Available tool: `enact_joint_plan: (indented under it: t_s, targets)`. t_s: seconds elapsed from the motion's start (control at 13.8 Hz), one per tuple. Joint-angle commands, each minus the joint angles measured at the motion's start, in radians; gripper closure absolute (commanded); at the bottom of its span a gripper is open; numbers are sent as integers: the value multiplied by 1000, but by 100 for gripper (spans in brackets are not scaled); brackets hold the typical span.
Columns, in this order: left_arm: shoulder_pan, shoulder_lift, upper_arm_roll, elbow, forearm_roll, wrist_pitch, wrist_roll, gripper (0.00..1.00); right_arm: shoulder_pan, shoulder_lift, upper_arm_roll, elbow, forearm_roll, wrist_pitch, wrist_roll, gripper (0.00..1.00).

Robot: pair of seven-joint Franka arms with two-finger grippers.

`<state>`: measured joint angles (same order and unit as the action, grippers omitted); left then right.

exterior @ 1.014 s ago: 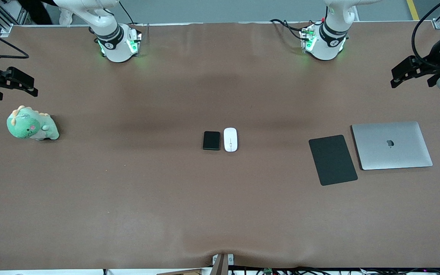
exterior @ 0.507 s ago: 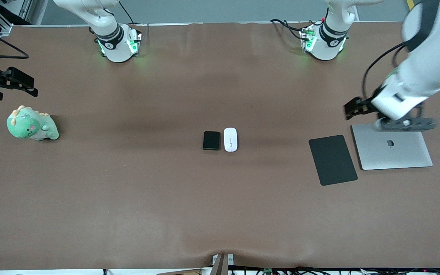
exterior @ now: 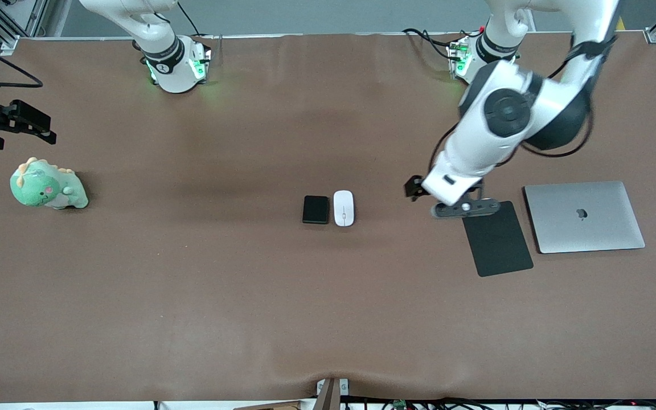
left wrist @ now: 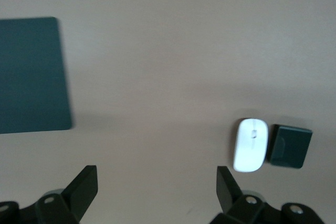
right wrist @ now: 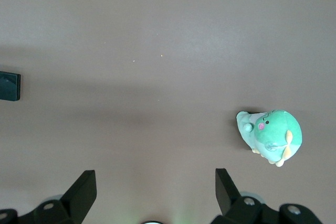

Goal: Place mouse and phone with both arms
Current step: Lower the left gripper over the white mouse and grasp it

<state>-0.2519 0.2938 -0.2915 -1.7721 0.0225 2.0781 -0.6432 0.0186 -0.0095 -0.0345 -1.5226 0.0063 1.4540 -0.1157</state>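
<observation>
**Left arm closes in on the pair at mid-table**

The left tool [exterior: 416, 188] hangs with its jaws spread wide and empty, over bare table [exterior: 191, 296] between the mouse pad [exterior: 496, 238] and the two small things at the centre. The mouse [exterior: 343, 208] lies just off the tool toward the right arm's end, long axis running toward and away from the front camera. The phone [exterior: 315, 209] sits right beside the mouse, one step farther from this tool, its long side parallel. So the mouse is the left arm's natural pick, I'd say.

The right tool [exterior: 23, 122] is parked high up in front of its own base, jaws also wide and empty, waiting above bare table between the green dinosaur toy [exterior: 47, 186] and the phone. It is well apart from the phone, much farther off than the left one.

Count: one mouse, one phone, one mouse pad, one closed laptop [exterior: 584, 216], one toy, two arms.
</observation>
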Motion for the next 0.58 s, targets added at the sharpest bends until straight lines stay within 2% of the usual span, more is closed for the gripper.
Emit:
enact_joint_plan:
  t_s: [0.0, 0.29, 0.51]
  targets:
    - [-62, 115, 3, 22, 37, 126, -111, 0, -19, 5, 12, 13, -6, -12, -18, 0]
    - [-160, 243, 3, 31, 39, 288, -211, 0, -19, 5, 12, 13, -6, -12, -18, 0]
    - [-222, 301, 18, 68, 39, 300, -226, 0, -19, 5, 10, 13, -6, -12, -18, 0]
